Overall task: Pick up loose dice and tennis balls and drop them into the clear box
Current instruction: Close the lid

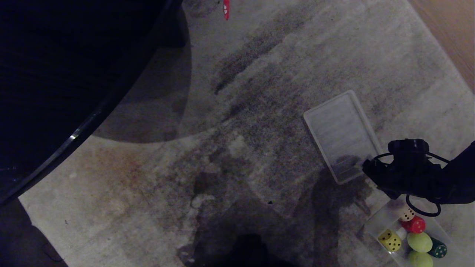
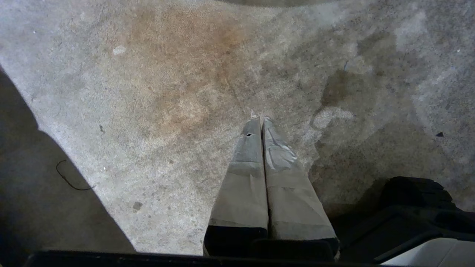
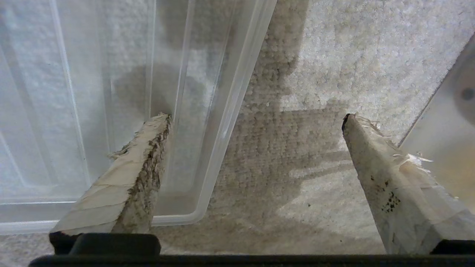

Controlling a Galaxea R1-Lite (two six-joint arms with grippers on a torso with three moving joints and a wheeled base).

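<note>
The clear box (image 1: 374, 223) sits on the carpet at the bottom right of the head view. In it lie a cream die (image 1: 407, 214), a red die (image 1: 415, 224), a yellow die (image 1: 389, 240), a dark green die (image 1: 438, 250) and two tennis balls (image 1: 419, 241) (image 1: 420, 258). My right gripper (image 1: 371, 170) (image 3: 256, 118) hangs open and empty just beyond the box, over bare carpet. One finger (image 3: 148, 148) is over the lid's corner, the other beside the box wall (image 3: 452, 122). My left gripper (image 2: 258, 119) is shut on nothing above the carpet.
A flat ribbed translucent lid (image 1: 341, 135) (image 3: 74, 92) lies on the carpet beyond the box. A large dark curved piece of furniture (image 1: 74, 74) fills the left. Wooden floor (image 1: 452, 29) shows at the top right, and a small red object (image 1: 226, 9) at the top.
</note>
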